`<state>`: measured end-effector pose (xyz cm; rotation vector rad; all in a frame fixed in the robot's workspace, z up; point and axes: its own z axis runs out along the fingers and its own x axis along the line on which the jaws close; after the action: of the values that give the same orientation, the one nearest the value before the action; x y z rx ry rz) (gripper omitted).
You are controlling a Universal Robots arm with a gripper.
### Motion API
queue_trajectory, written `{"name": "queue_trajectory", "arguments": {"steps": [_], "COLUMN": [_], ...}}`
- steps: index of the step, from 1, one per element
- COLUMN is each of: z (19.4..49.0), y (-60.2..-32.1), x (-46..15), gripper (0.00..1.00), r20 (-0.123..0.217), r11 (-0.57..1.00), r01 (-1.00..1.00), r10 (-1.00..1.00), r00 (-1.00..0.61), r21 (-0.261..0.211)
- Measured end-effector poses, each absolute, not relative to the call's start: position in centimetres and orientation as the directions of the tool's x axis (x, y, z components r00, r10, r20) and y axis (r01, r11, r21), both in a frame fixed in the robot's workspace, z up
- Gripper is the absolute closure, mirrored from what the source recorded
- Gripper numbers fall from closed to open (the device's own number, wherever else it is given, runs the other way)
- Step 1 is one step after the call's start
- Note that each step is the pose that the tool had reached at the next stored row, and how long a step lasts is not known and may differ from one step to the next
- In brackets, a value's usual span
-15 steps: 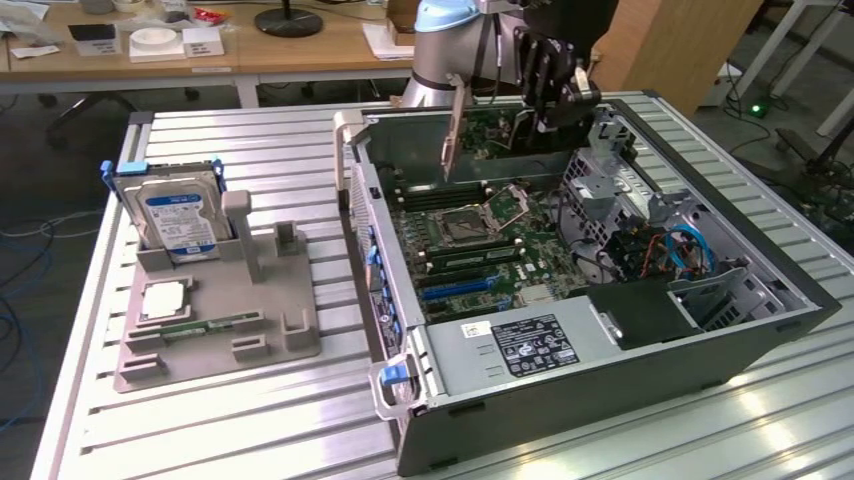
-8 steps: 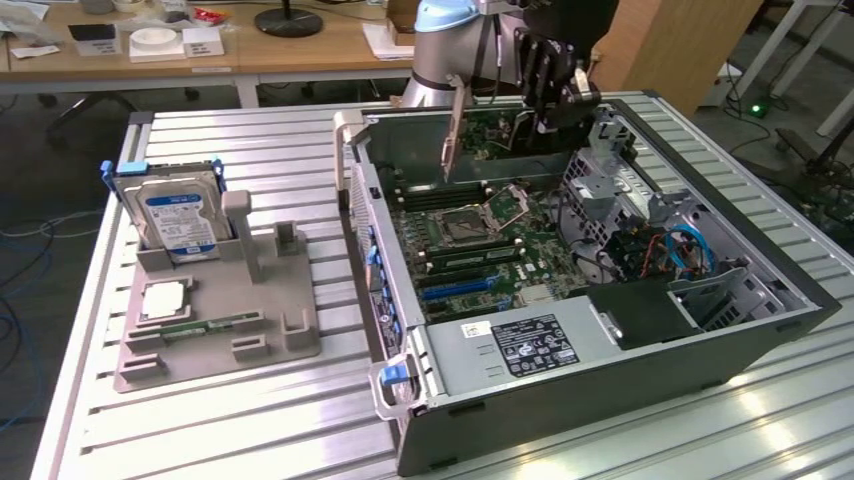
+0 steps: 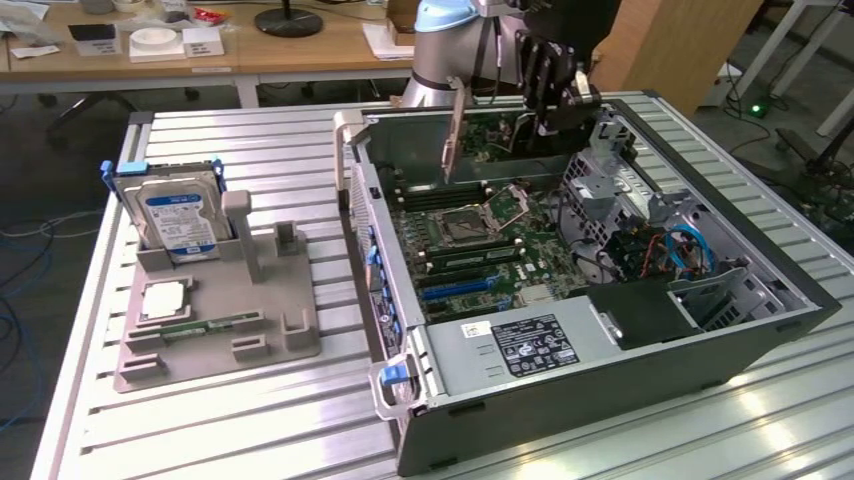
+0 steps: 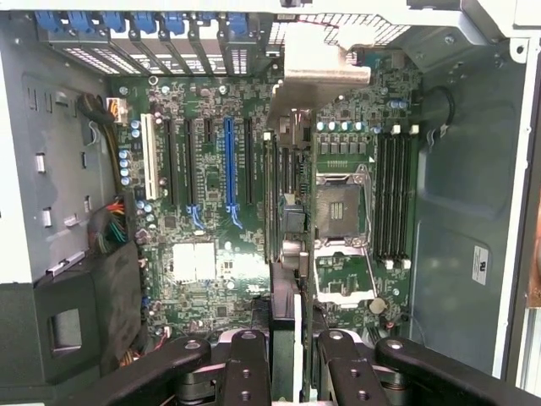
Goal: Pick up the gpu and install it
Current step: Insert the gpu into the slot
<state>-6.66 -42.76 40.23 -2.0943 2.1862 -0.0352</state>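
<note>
Over the motherboard (image 4: 203, 228), the gpu (image 4: 285, 254) hangs clamped in the end effector (image 4: 289, 351).

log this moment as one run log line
gripper: shut on gpu | gpu: held on edge over motherboard in open case | blue slot: empty

A ribbed metal tabletop (image 3: 227, 420) stands on a grey floor (image 3: 47, 180) with loose cables (image 3: 24, 232). Behind it, a wooden desk (image 3: 314, 55) carries white boxes (image 3: 154, 42); a wooden panel (image 3: 681, 45) rises toward the exterior view's right.
</note>
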Motion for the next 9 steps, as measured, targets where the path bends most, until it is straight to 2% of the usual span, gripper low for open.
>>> {"name": "queue_trajectory", "arguments": {"steps": [9], "z": [39.77], "y": [-42.78], "x": [-6.71], "gripper": [0.73], "r20": [-0.066], "r11": [0.047], "r01": [-0.994], "r10": [-0.997], "r00": [-0.041], "r21": [-0.094]}}
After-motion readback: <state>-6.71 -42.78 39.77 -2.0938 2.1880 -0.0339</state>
